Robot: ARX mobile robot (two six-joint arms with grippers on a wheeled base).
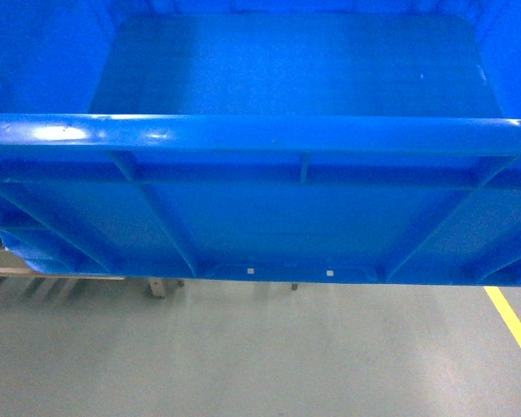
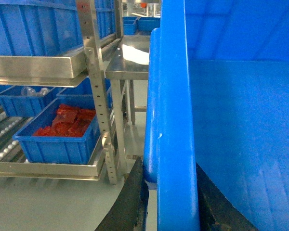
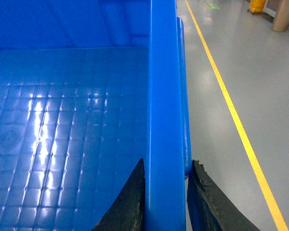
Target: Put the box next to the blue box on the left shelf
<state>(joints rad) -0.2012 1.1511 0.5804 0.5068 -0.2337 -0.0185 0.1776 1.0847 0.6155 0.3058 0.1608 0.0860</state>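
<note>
The box's (image 1: 269, 130) left wall is clamped between the left gripper's (image 2: 169, 192) dark jaws at bottom centre, its right wall likewise by the right gripper (image 3: 164, 192). The box is held above the grey floor (image 1: 269, 356), filling the head frame. At left, the left shelf (image 2: 48, 168) is seen, roller rails carrying a smaller blue bin (image 2: 58, 144) of red items.
</note>
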